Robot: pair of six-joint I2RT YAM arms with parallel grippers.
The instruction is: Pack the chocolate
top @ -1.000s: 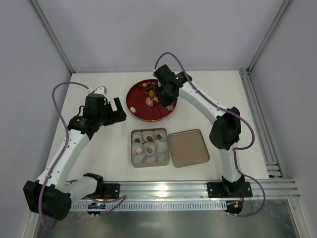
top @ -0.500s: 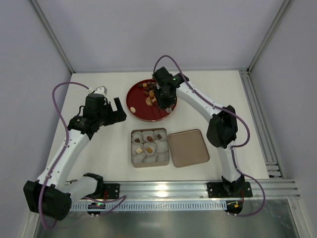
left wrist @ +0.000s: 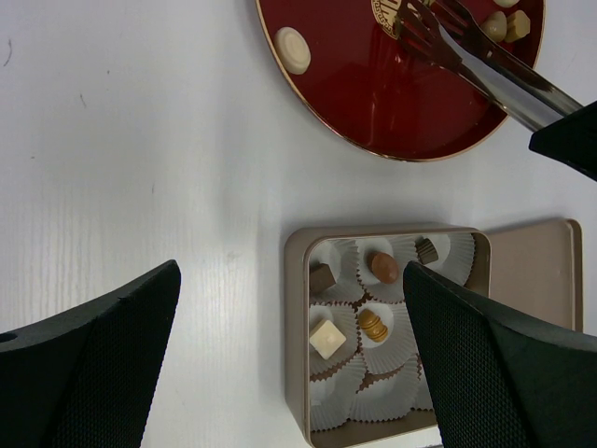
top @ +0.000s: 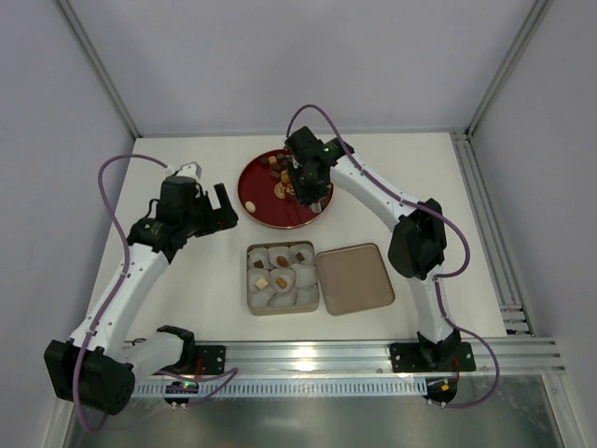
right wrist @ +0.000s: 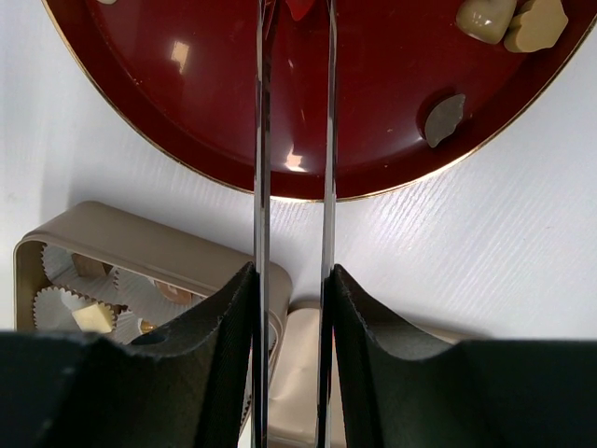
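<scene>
Roughly halfway through packing the chocolate (left wrist: 382, 267), by the look of the box (left wrist: 295, 327). Counts five pieces seated in the white paper cups (left wrist: 373, 397): three along the far row and two in the middle row, among them a white square. Leaves four cups bare, the whole near row included. Shows the lid (left wrist: 532, 271) lying flat just beside the box, on its right side.

Clamps thin metal tongs (left wrist: 494, 70) in the right gripper (right wrist: 291, 275), jaws narrow on the two blades, and reaches over the red plate (left wrist: 373, 112) beyond the box. Cannot tell whether the tong tips grip a piece. Hangs the left gripper (left wrist: 290, 269) above the table (left wrist: 140, 140), left of the plate, jaws wide and holding nothing.

Has more chocolate waiting on the plate: one cream-white round near the left rim, and several pieces bunched at the far rim. Calls, on this evidence, for four more trips from plate to box, then most likely the lid.
</scene>
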